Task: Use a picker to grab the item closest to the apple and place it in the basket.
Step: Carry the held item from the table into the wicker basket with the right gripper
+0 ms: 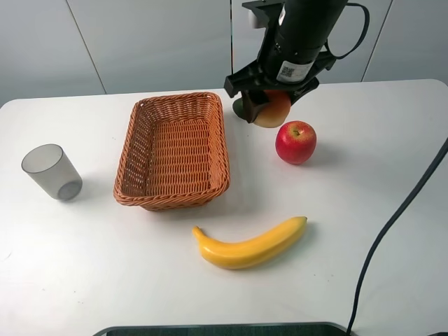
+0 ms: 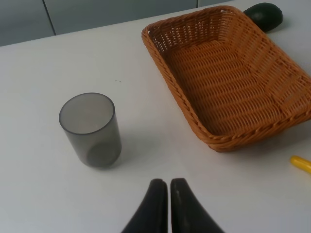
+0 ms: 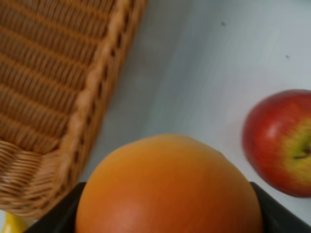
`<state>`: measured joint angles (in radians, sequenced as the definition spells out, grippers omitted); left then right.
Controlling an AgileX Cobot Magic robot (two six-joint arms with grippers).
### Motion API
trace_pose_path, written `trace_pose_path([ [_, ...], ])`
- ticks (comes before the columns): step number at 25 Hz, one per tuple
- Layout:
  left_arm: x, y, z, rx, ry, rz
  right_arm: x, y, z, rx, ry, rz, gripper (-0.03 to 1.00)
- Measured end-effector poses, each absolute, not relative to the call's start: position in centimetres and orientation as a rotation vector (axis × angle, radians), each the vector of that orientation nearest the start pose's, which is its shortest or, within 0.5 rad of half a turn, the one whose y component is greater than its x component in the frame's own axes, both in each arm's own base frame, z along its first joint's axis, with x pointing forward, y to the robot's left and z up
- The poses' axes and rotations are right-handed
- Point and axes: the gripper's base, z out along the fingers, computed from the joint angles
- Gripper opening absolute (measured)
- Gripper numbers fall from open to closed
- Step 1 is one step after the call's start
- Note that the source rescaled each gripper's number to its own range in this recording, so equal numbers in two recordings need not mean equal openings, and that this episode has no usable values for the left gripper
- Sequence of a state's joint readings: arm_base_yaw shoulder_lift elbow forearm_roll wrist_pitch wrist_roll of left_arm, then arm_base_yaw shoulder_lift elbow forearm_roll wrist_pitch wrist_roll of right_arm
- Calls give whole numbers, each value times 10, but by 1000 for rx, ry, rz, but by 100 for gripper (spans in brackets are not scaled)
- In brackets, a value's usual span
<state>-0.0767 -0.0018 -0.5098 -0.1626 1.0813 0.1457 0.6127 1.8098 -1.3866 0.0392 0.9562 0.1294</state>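
My right gripper (image 1: 269, 105) is shut on the small orange peach-like fruit (image 1: 273, 110), held above the table between the wicker basket (image 1: 143, 189) and the red apple (image 1: 295, 142). The right wrist view shows the fruit (image 3: 167, 187) filling the space between the black fingers, the basket rim (image 3: 92, 102) to one side and the apple (image 3: 279, 143) to the other. A dark green avocado (image 1: 239, 107) peeks out behind the gripper. My left gripper (image 2: 169, 194) is shut and empty, over the table near the grey cup (image 2: 91, 130) and the basket (image 2: 180, 90).
A yellow banana (image 1: 250, 245) lies in front of the basket. A grey translucent cup (image 1: 51, 171) stands at the left. A black cable (image 1: 392, 224) trails down the right side. The avocado (image 2: 265, 14) sits beyond the basket's far corner.
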Motion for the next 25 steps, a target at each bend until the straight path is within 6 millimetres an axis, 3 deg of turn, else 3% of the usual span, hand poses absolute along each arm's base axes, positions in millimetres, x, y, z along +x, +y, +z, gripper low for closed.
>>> trace_pose_path([
  [15,-9,-12,279,238,2032,-152,314,313,216,-789,2707,275,2],
  [25,-9,-12,279,236,2032,-153,336,341,193,-797,2634,297,2],
])
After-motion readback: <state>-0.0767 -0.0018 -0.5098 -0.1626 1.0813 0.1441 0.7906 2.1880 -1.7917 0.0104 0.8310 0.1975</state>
